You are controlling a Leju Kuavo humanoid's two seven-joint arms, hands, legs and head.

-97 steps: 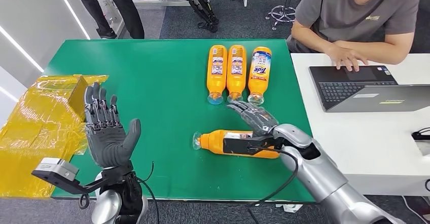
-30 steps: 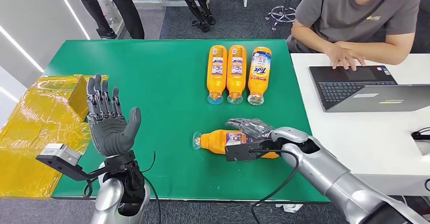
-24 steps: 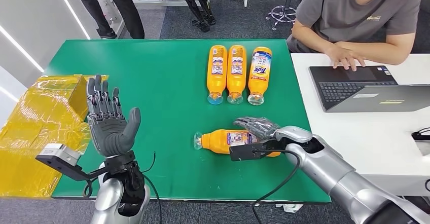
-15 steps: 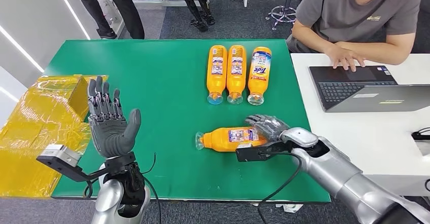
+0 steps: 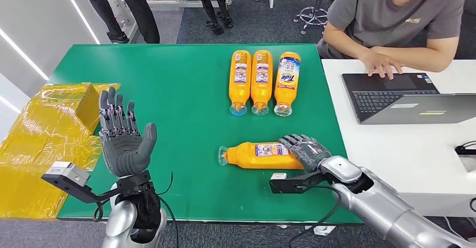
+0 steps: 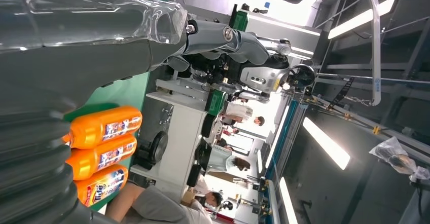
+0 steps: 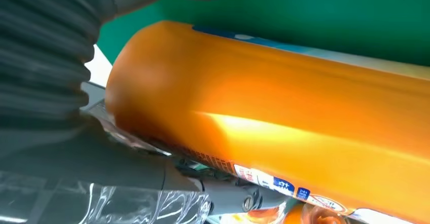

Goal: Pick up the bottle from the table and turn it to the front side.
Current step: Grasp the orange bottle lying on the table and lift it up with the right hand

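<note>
While the left hand (image 5: 124,142) stands raised above the near left part of the green table (image 5: 168,79), palm up, fingers spread and holding nothing, yellow plastic wrapping (image 5: 39,141) lies beside it at the table's left edge. Right of centre, near the front edge, the orange bottle (image 5: 261,155) lies on its side, cap pointing left, and the right hand (image 5: 306,150) grasps its base end with fingers curled over it. Three more orange bottles (image 5: 262,81) lie side by side farther back.

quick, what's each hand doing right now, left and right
Left hand: raised above the green table, fingers spread, holding nothing.
Right hand: wrapped around the base end of the lying orange bottle, gripping it.
</note>
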